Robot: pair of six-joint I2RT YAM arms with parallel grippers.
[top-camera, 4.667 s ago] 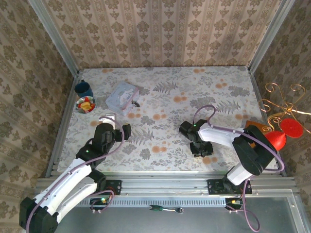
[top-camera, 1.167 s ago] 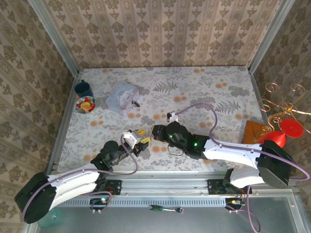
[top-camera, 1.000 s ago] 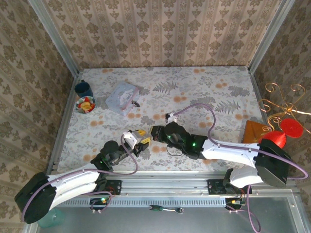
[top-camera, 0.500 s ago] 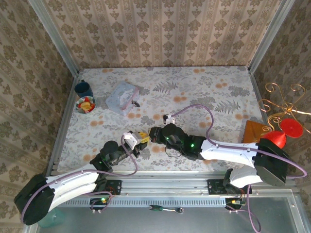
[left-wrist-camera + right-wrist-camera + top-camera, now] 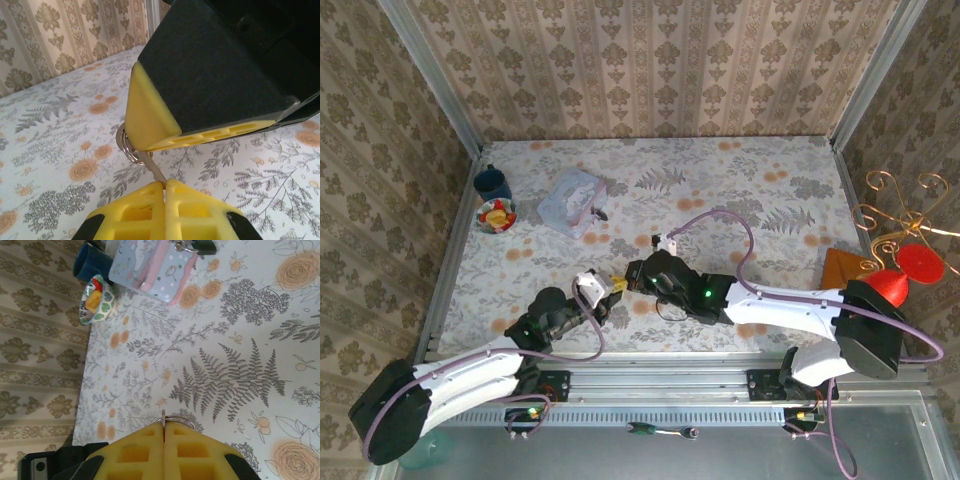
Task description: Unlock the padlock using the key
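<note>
L tool [image 5: 165, 185] just clamped on key [image 5: 155, 170] | R tool [image 5: 164, 431] clenched on key ring [image 5: 183, 419] | both holding: handover prob. underway, unlocking not begun

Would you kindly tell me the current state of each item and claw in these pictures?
left claw: shut on the key.
right claw: shut on the key ring.
key: held in the air between both claws.
blue cup: upright.
bowl: upright, holding colourful pieces.
pouch: lying flat.
</note>
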